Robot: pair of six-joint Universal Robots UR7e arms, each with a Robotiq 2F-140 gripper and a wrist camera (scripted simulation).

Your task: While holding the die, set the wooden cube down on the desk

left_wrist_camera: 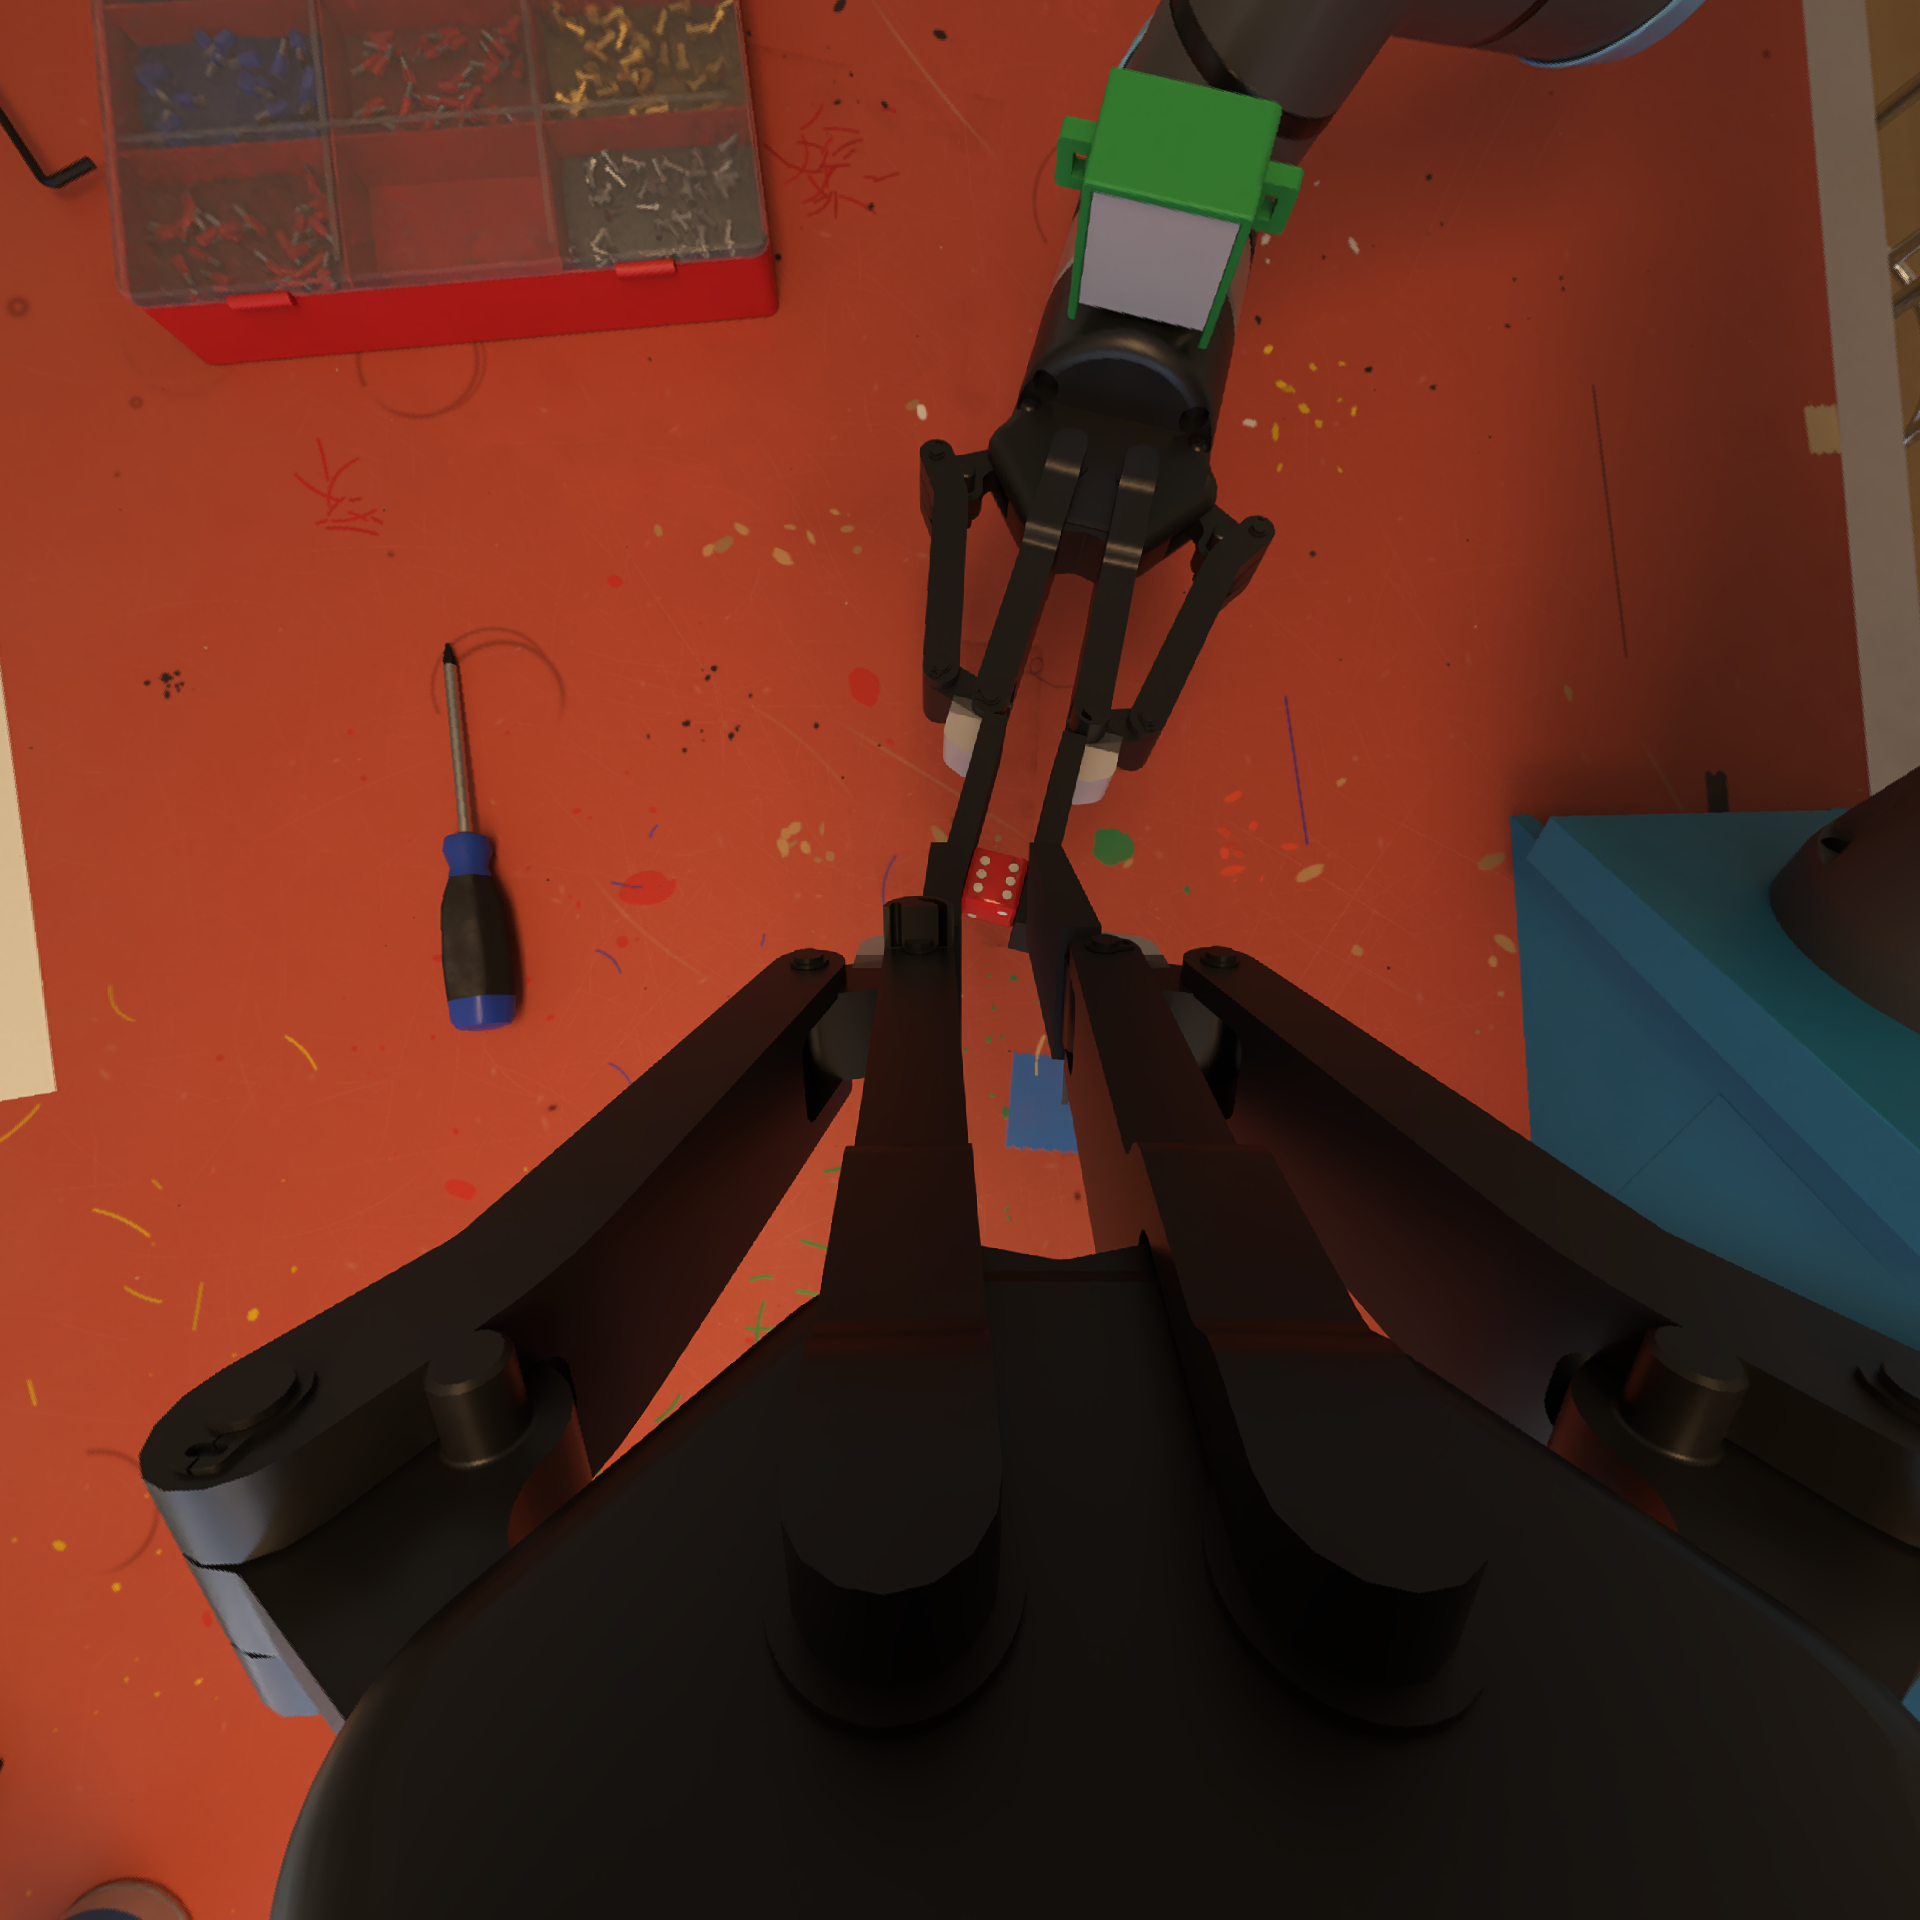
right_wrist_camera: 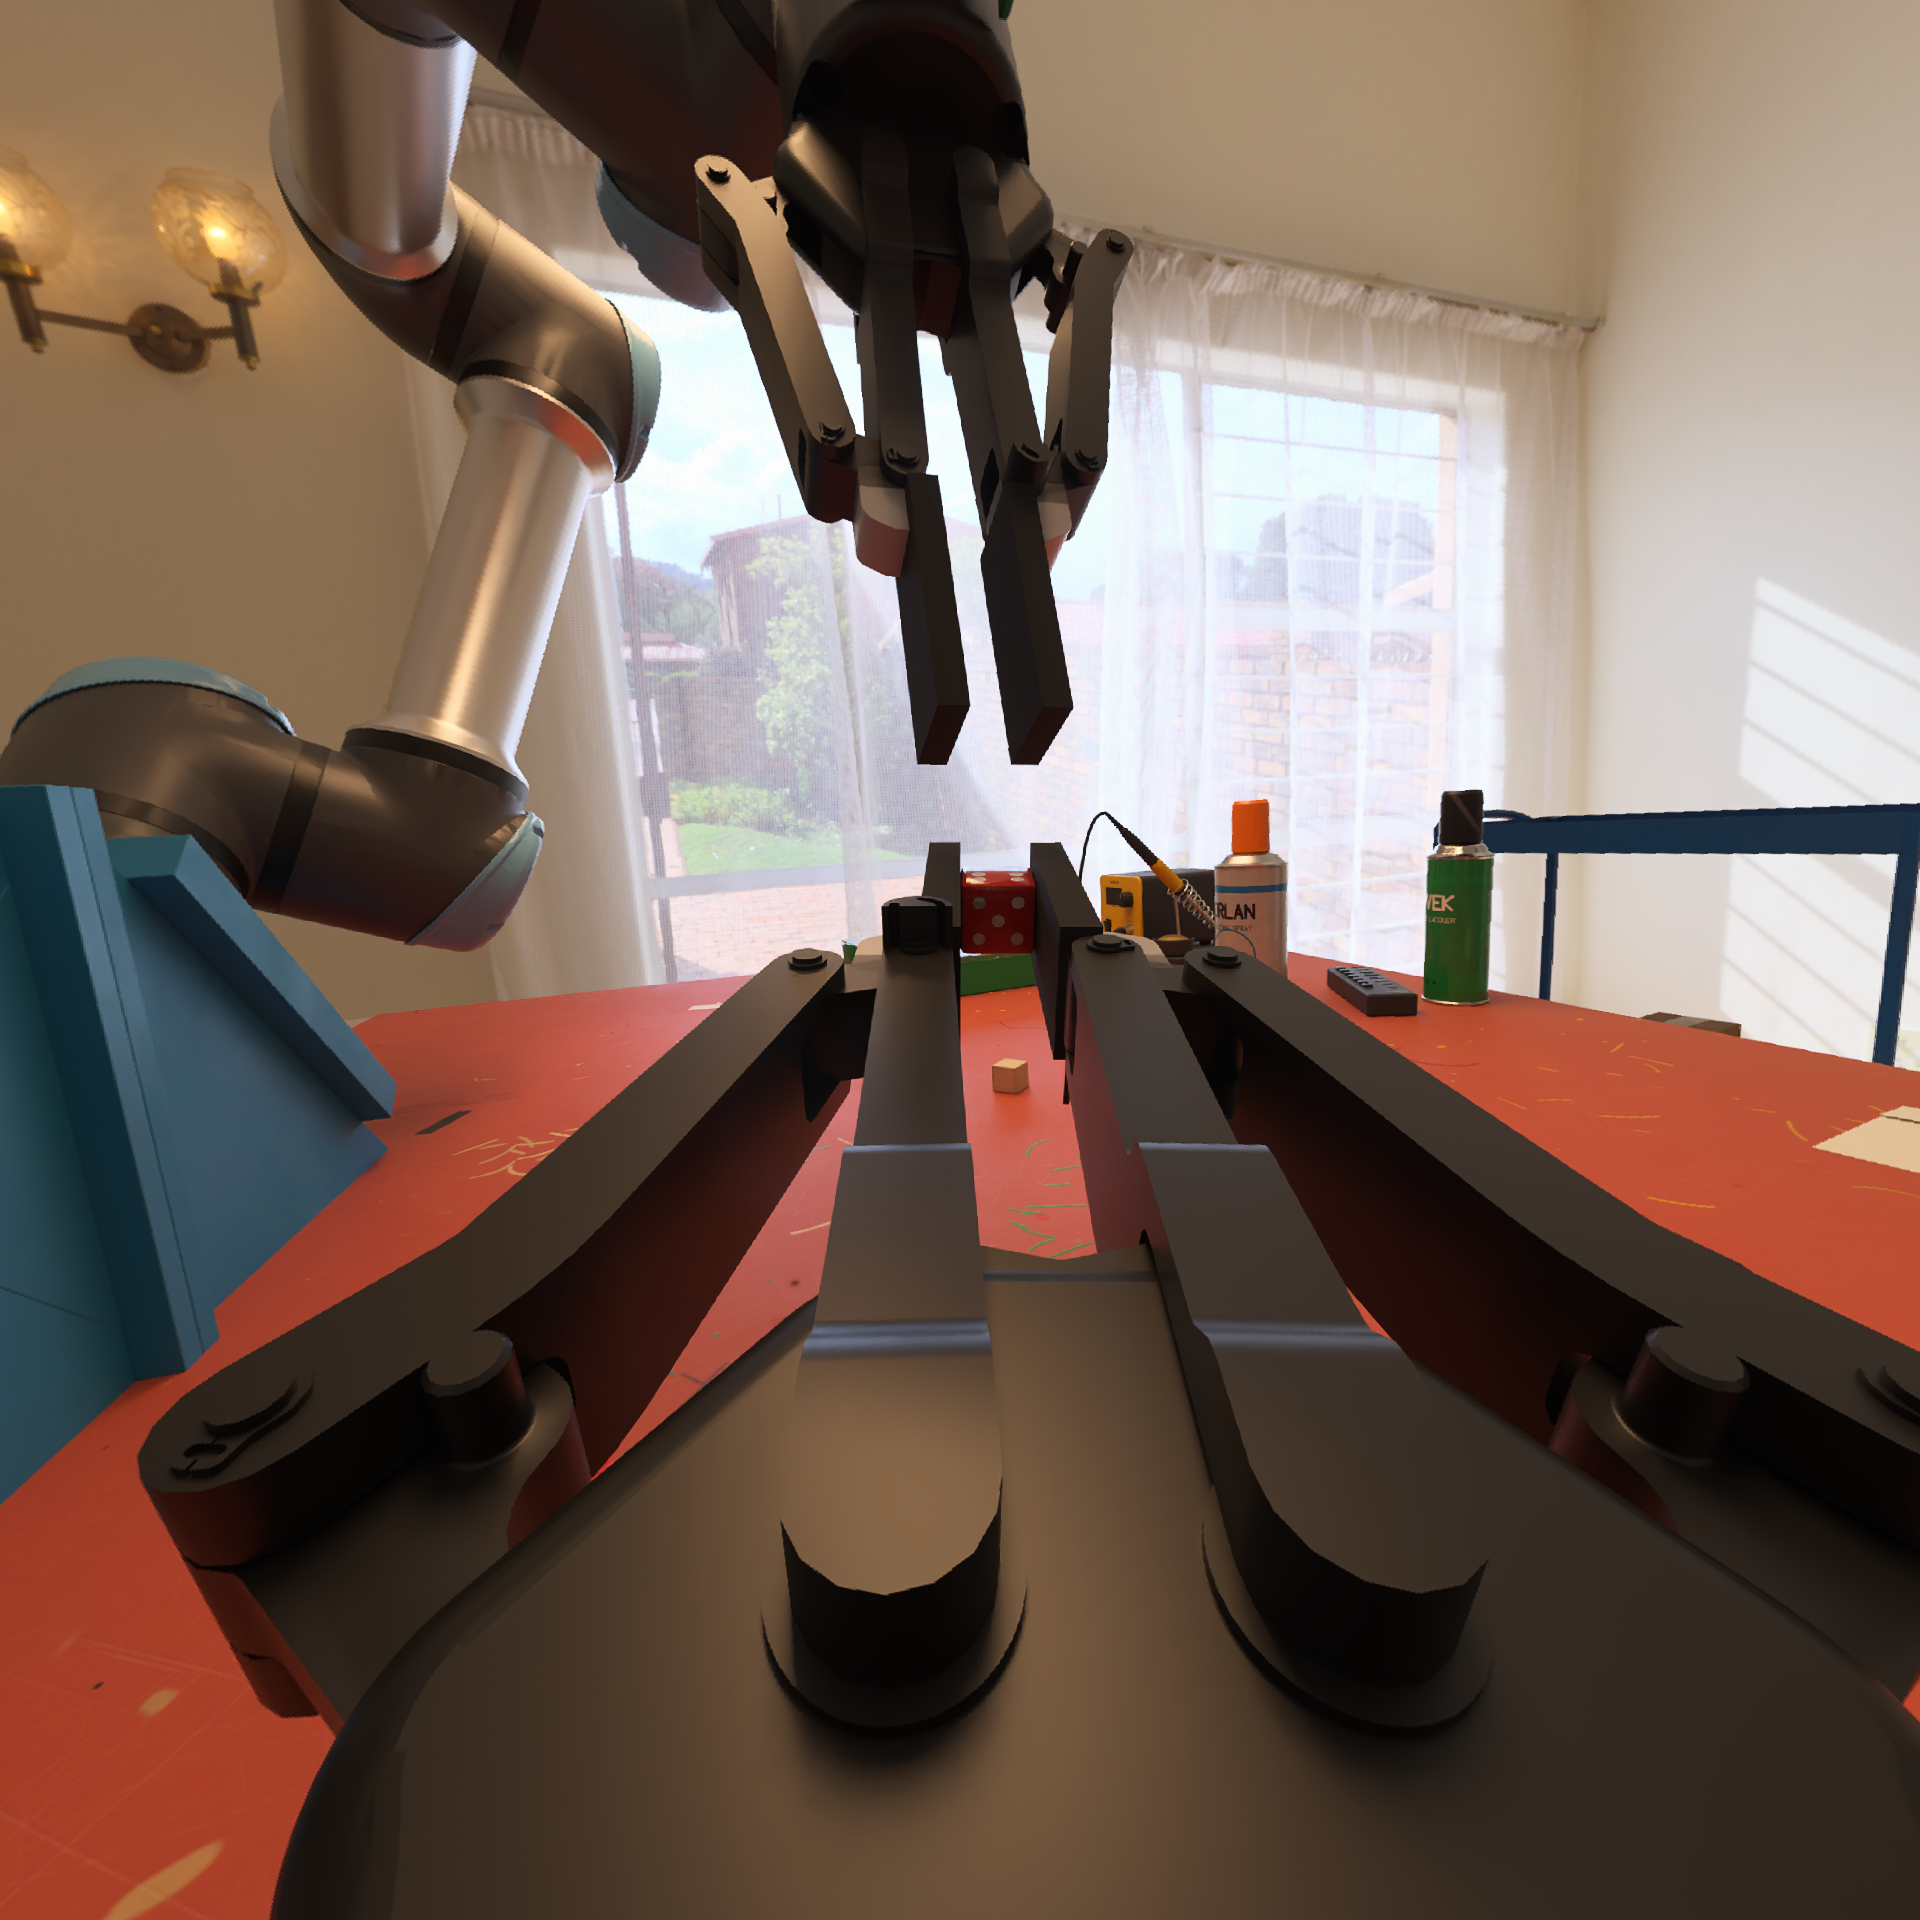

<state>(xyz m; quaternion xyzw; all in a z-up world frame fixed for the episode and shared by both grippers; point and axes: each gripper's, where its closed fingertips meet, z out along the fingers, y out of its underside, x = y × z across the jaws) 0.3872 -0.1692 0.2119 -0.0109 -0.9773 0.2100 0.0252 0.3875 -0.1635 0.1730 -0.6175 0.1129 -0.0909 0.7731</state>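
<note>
The small wooden cube (right_wrist_camera: 1009,1075) sits on the red desk (right_wrist_camera: 1507,1153), free of both grippers. It is hidden in the left wrist view. My right gripper (right_wrist_camera: 995,881) is shut on the red die (right_wrist_camera: 997,909) with white pips and holds it above the desk. The die also shows in the left wrist view (left_wrist_camera: 992,883), between the right gripper's fingers. My left gripper (right_wrist_camera: 982,732) hangs straight above the die, pointing down. Its fingers (right_wrist_camera: 938,665) stand slightly apart with nothing between them.
A red parts box (left_wrist_camera: 447,312), a screwdriver (left_wrist_camera: 473,914) and a hex key (left_wrist_camera: 47,156) lie to the left. A blue arm stand is on one side of the work area. Two spray cans (right_wrist_camera: 1250,883), a soldering station (right_wrist_camera: 1127,899) and a dark block (right_wrist_camera: 1371,987) stand at the far edge.
</note>
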